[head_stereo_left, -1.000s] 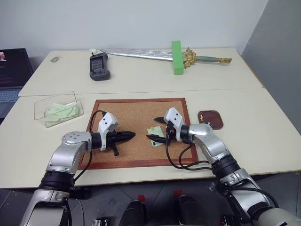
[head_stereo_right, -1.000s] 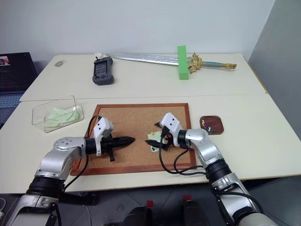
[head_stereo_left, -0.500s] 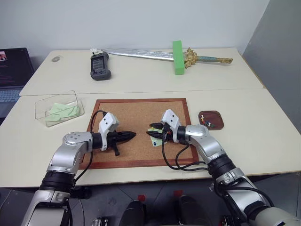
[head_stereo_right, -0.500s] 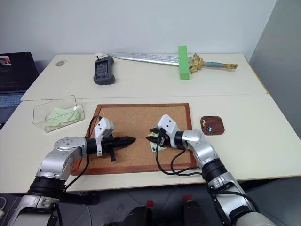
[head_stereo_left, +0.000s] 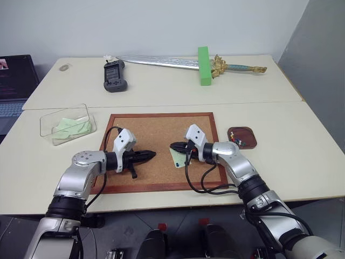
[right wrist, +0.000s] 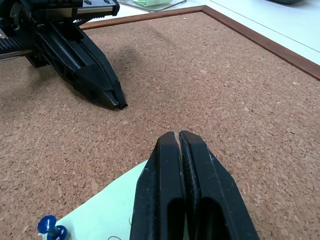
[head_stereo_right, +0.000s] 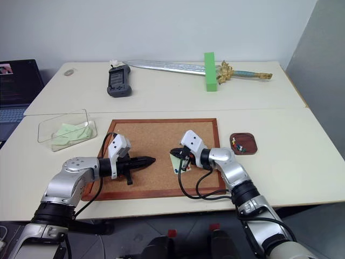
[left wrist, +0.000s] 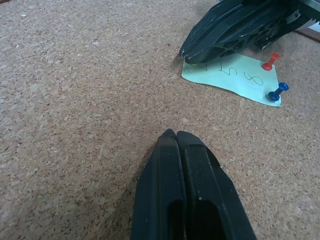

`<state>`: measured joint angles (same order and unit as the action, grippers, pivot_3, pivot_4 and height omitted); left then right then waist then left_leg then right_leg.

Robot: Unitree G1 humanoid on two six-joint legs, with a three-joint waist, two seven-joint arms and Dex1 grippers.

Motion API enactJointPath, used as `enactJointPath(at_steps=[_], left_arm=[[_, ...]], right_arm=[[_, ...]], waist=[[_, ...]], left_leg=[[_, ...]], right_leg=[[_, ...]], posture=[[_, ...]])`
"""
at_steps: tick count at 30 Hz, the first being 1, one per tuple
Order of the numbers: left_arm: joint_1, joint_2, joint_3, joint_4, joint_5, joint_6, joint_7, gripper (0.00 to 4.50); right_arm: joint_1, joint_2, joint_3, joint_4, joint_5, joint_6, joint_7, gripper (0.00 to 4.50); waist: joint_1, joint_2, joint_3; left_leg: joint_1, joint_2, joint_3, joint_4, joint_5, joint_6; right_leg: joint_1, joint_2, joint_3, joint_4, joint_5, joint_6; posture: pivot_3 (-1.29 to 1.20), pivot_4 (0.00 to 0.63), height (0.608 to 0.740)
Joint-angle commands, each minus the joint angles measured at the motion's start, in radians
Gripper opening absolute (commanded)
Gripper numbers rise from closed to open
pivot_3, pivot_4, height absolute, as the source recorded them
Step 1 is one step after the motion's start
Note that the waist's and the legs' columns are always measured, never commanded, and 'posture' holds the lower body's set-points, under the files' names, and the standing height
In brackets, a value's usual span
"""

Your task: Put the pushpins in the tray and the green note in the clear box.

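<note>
Right, the right claw (head_stereo_left: 173, 145) is hanging low over the corkboard (head_stereo_left: 156, 127) with its two black fingers clenched tight. In the head view its tips are pointing toward 9 o'clock and sitting at the far corner of the green note (left wrist: 235, 75). Whether any paper is caught between them, I cannot tell.

The note is lying flat on the cork, just under the claw and trailing off toward 5 o'clock from the tips. A red pin (left wrist: 270, 61) and a blue pin (left wrist: 276, 93) are standing in it, both along the edge away from those tips. But the claw is sitting at the right end of the note for the yellow pin that stood there, and I'd say it will have to come back toward 5 or 6 o'clock to reach the other two.

Over at 9 o'clock from the note, the left claw (head_stereo_left: 152, 155) is hovering above bare cork, also clenched and gripping nothing, its nose aiming toward 3 o'clock. It is near the note but clearly apart from it, so the right arm is the closer one.

The tray (head_stereo_left: 241, 131) is waiting on the table at 3 o'clock from the note, just off the board's frame, with a few small pins (head_stereo_left: 233, 139) already showing in it. The clear box (head_stereo_left: 48, 121) is sitting well away at 10 o'clock, with pale green paper inside.
</note>
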<state>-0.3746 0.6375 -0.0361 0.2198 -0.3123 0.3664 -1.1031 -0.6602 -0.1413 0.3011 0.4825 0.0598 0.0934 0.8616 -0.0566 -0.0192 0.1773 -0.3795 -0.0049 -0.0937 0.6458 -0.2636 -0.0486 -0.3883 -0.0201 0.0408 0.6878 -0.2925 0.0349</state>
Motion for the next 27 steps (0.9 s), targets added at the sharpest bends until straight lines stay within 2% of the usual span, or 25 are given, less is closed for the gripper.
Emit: enactJointPath(at_steps=[1, 10, 22, 27], left_arm=[[-0.005, -0.007, -0.019, -0.004, 0.008, 0.006, -0.009, 0.00], [0.005, -0.005, -0.019, -0.015, 0.008, 0.019, -0.011, 0.00], [0.002, -0.012, -0.021, -0.018, 0.008, 0.026, -0.007, 0.00], [0.001, -0.015, -0.024, -0.018, 0.009, 0.026, -0.007, 0.00]], right_arm=[[-0.018, 0.009, -0.031, -0.057, 0.041, 0.002, 0.026, 0.02], [-0.022, 0.000, -0.051, -0.142, 0.095, 0.080, 0.075, 0.02], [-0.014, -0.022, -0.054, -0.145, 0.071, 0.052, 0.045, 0.02], [0.010, -0.054, -0.091, -0.235, 0.102, 0.094, 0.029, 0.02]], waist=[[0.000, 0.000, 0.000], [0.001, 0.001, 0.001], [0.001, 0.001, 0.001], [0.003, 0.001, 0.001]], left_leg=[[0.000, 0.000, 0.000, 0.000, 0.000, 0.000], [-0.001, 0.000, -0.001, 0.000, 0.000, 0.000], [-0.001, 0.000, -0.001, 0.000, 0.000, 0.000], [-0.001, 0.000, -0.001, 0.000, 0.000, 0.000]], right_leg=[[0.000, 0.000, 0.000, 0.000, 0.000, 0.000], [0.000, 0.000, -0.001, -0.001, 0.000, 0.000], [0.000, -0.001, -0.001, -0.001, 0.000, 0.000], [0.000, -0.001, -0.001, -0.001, 0.000, 0.000]], posture=[[0.00, 0.150, 0.740], [0.00, 0.150, 0.740], [0.00, 0.150, 0.740], [0.00, 0.150, 0.740]])
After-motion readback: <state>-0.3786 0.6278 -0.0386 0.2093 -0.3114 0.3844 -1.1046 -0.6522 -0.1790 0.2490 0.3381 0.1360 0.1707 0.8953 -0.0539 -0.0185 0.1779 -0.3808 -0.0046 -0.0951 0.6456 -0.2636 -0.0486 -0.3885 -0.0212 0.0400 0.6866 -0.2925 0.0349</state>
